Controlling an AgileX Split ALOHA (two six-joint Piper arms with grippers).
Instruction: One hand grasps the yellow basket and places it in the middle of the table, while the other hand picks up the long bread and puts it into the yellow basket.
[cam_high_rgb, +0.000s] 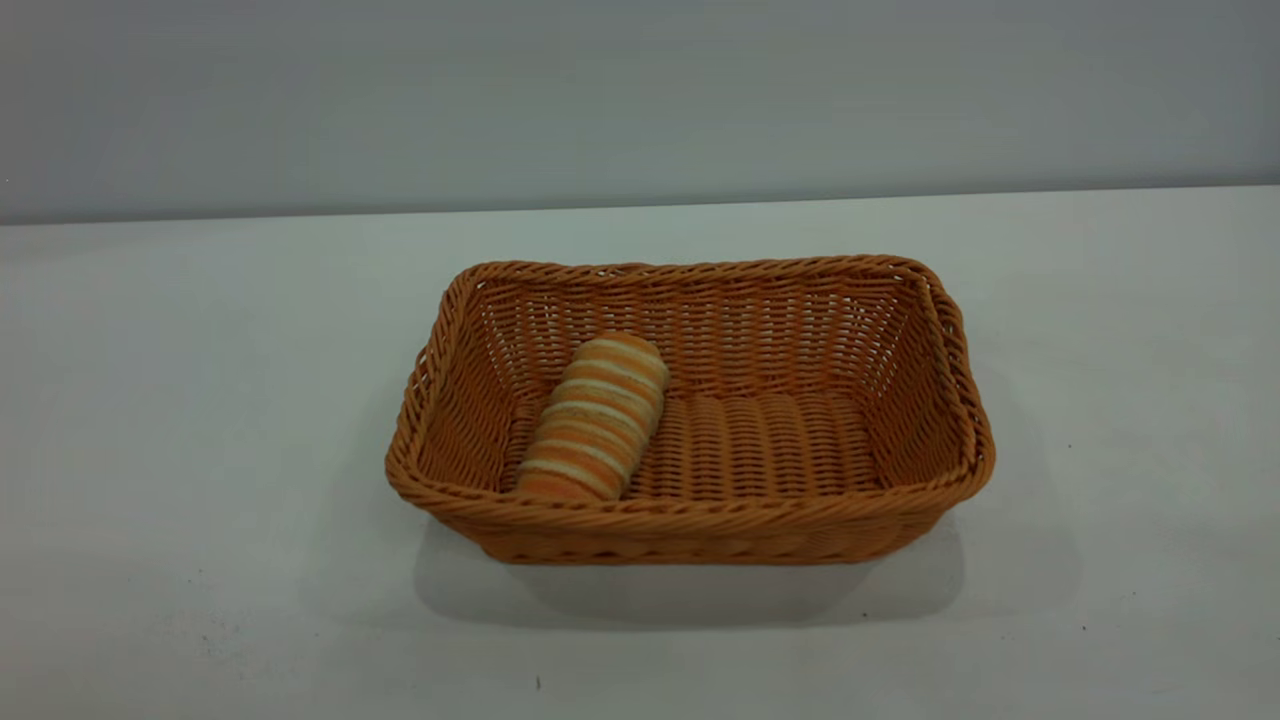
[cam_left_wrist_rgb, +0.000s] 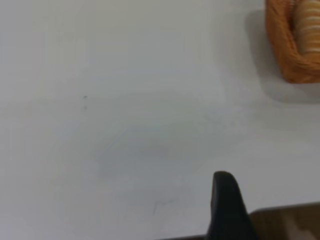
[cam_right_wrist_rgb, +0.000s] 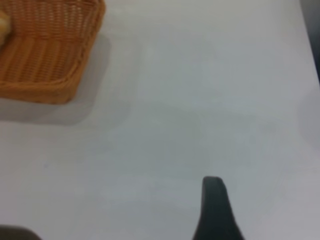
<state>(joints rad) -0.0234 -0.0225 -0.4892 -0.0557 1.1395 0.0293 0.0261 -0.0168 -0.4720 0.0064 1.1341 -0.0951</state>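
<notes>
The yellow basket (cam_high_rgb: 690, 520) stands on the table (cam_high_rgb: 200, 400) near its middle. The long bread (cam_high_rgb: 597, 418) lies inside it, in the left part, one end leaning up the back wall. Neither gripper shows in the exterior view. In the left wrist view my left gripper (cam_left_wrist_rgb: 223, 200) is only a dark tip over bare table, well apart from the basket corner (cam_left_wrist_rgb: 292, 55) and the bread (cam_left_wrist_rgb: 306, 27). In the right wrist view my right gripper (cam_right_wrist_rgb: 214, 207) is likewise a dark tip, far from the basket (cam_right_wrist_rgb: 47, 60). Neither gripper holds anything.
The table's back edge meets a plain grey wall (cam_high_rgb: 640, 100). A brown surface (cam_left_wrist_rgb: 290, 222) shows past the table edge in the left wrist view. A few dark specks (cam_high_rgb: 538, 683) dot the tabletop.
</notes>
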